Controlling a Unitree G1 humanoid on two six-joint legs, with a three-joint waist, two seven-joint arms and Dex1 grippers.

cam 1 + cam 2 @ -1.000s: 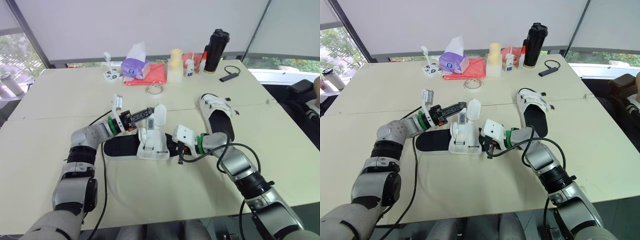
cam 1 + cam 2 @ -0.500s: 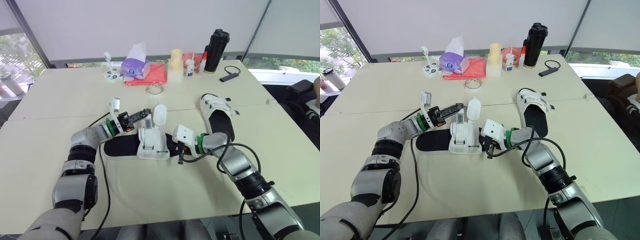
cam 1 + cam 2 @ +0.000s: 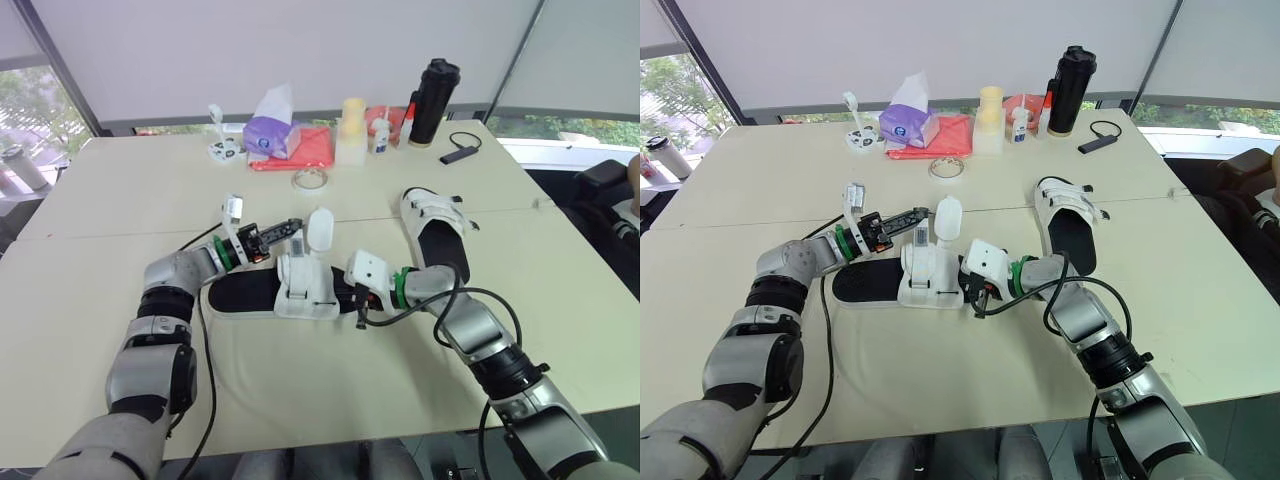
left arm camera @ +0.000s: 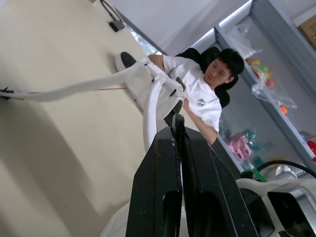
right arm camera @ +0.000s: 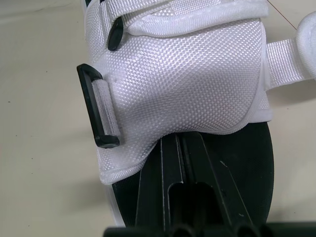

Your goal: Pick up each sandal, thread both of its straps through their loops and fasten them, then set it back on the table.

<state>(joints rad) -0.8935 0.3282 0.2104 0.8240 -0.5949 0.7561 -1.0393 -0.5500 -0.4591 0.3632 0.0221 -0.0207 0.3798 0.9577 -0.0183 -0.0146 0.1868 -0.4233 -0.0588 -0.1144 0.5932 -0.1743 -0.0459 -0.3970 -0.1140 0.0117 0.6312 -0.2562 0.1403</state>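
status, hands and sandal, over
Left hand shut beside strap of near sandal. Right hand shut on same sandal, resting on table. Second sandal apart, out of the way.

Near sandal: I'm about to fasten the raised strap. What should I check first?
1. Left gripper holds the strap: not ok, fingers shut beside it.
2. Right gripper steadies the near sandal: ok, shut on the edge of its white upper.
3. Black loop is free: not ok, the strap already runs through it.
4. Strap is threaded: ok, its end is through the loop and stands up above the sandal.
5. Sandal's other strap is fastened: cannot tell.
6. Second sandal is out of the way: ok, it lies apart on the table, to the right.
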